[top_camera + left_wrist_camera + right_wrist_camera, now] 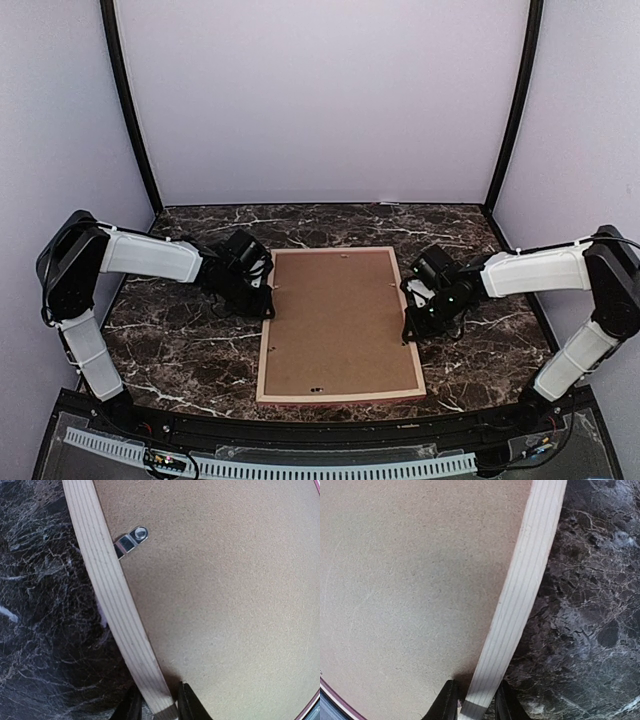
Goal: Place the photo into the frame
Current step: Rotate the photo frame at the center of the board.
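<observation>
The frame [340, 396] lies face down in the middle of the table, its pale wood back up and a thin pink-red edge showing. The photo is hidden. My left gripper [266, 302] sits at the frame's left rail [107, 590]. Its two black fingers straddle that rail and are part open. My right gripper [408, 326] is at the opposite rail [527, 580], with one finger on the inner side and one on the outer side, shut on the wood [476, 703].
A plain brown backing board [338, 320] fills the frame's opening. A small metal turn clip [131, 539] on the board reaches to the left rail's inner edge. The dark marble table [180, 350] runs out on both sides, with walls behind and beside it.
</observation>
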Robot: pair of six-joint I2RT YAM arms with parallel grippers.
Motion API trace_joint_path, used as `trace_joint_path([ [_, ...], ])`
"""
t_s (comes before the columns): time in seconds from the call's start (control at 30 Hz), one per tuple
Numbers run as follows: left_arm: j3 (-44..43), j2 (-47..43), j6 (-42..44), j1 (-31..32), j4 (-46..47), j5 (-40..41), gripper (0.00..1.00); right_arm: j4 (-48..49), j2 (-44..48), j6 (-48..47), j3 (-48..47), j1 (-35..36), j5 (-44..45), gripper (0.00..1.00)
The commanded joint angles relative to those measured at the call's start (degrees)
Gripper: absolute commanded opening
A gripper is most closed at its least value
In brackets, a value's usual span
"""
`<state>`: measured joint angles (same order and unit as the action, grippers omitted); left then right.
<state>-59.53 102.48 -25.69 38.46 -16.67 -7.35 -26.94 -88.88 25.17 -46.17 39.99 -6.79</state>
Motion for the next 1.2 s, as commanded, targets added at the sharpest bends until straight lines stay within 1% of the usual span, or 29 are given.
trace_joint_path([
  [0.0,1.52,1.15,1.36,0.20,-2.50,0.73,0.25,-2.16,-3.77,-4.84,1.83,1.41,-6.50,0.23],
  [0.27,1.93,0.87,1.26,0.21,-2.50,0.89,0.25,-1.97,-3.52,-6.34,2.13,1.04,-10.76,0.24],
  [0.43,2.18,0.63,1.11,0.21,-2.52,0.99,0.25,-1.54,-2.85,-6.73,2.14,-0.85,-12.95,0.31],
  [0.63,2.22,0.53,0.91,0.20,-2.29,0.93,0.25,-1.07,-1.84,-4.66,1.00,-4.72,-10.77,0.35],
  [0.77,2.16,0.13,0.70,0.20,-2.33,1.12,0.26,-0.82,-3.44,-4.01,-1.45,-5.14,-8.86,0.34],
  [0.83,1.99,-0.28,0.65,0.21,-2.40,1.27,0.30,-1.68,-4.91,-4.62,-2.95,-5.16,-7.02,0.30],
  [0.9,1.96,-0.90,0.57,0.21,-2.32,1.35,0.37,-2.66,-6.52,-5.64,-4.41,-5.42,-4.97,0.28],
  [0.93,1.92,-1.15,0.56,0.21,-2.27,1.48,0.42,-2.88,-7.17,-6.18,-5.02,-5.75,-4.20,0.26],
  [0.97,1.84,-1.60,0.60,0.21,-2.18,1.56,0.46,-2.92,-7.82,-6.79,-5.51,-6.24,-3.83,0.25],
  [1.0,1.67,-1.81,0.71,0.21,-2.20,1.86,0.54,-2.75,-8.36,-7.51,-5.91,-7.03,-3.70,0.23],
  [1.03,1.50,-2.19,1.01,0.21,-2.36,2.14,0.57,-2.81,-9.13,-8.23,-6.32,-7.59,-3.48,0.21],
  [1.07,1.10,-2.36,1.22,0.19,-2.51,2.28,0.63,-3.10,-9.83,-9.14,-6.94,-8.05,-2.99,0.19],
  [1.17,0.24,-3.35,2.53,0.09,-3.27,3.57,0.71,-4.33,-11.34,-11.17,-9.68,-8.68,-0.91,0.16],
])
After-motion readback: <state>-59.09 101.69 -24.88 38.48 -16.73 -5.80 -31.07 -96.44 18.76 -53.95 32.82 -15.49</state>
